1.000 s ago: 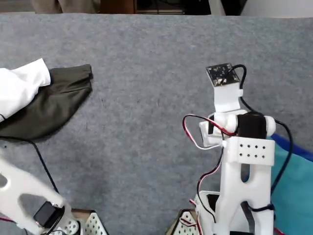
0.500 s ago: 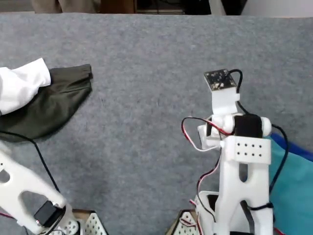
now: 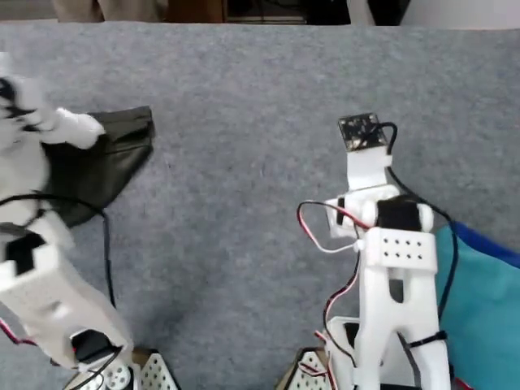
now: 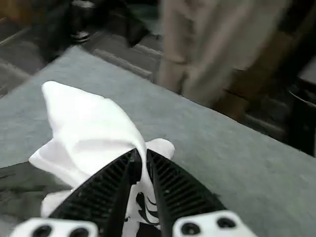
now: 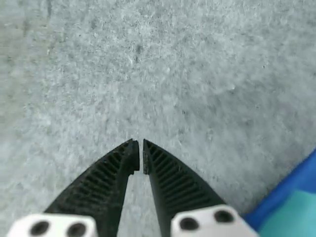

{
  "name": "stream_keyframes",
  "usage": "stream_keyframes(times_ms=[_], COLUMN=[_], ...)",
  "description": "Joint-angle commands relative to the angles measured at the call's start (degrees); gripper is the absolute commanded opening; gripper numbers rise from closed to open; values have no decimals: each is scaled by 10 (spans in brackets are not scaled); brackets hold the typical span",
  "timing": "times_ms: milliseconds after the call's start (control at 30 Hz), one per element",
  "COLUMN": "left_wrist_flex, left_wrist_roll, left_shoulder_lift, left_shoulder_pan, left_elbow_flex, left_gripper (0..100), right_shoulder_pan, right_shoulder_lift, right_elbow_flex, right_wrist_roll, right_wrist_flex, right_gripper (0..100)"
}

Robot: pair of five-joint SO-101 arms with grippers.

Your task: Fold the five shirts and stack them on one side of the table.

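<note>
The task looks to be near its beginning. A white shirt (image 4: 89, 123) hangs crumpled above a dark shirt (image 3: 114, 158) at one side of the bench (image 3: 244, 97), and neither of them is folded. At the opposite side lies a teal shirt (image 3: 483, 301) with a blue shirt (image 3: 487, 240) showing at its edge. It lies rather flat, but I cannot tell if it is folded. I see no neat stack, so in my judgement nearly all the folding remains to do.

The left gripper (image 4: 139, 160) is over the white shirt, its jaws almost together with only a thin slit between them. The tips are right at the cloth, and they pinch a fold. The right gripper (image 5: 138, 148) is closed as well and holds nothing — it hangs over bare bench, near the blue shirt.
</note>
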Motion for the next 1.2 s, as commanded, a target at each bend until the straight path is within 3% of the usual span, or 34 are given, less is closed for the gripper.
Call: stream_keyframes(times_ms=[0,300,433,567,733,967,1167], left_wrist_flex=[6,4,4,4,4,4,4], left_wrist_roll=[6,1,-5,-77,-84,58,40], left_shoulder_lift=[-95,-262,-306,-355,-469,-699,-825], left_shoulder_pan=[120,422,504,546,516,386,265], left_elbow_flex=[112,556,736,898,1010,1029,1063], left_gripper=[19,20,21,22,55,297,282], right_shoulder_pan=[-11,-7,-7,-7,-8,-50,-158], right_shoulder_lift=[-7,-7,-7,-7,-10,-7,-7], right_elbow_flex=[43,94,96,94,91,73,29], right_wrist_roll=[-4,-4,-4,-4,-4,-3,-4], right_wrist_flex=[-74,-131,-131,-131,-131,-132,-131], right_gripper=[29,29,30,30,96,366,338])
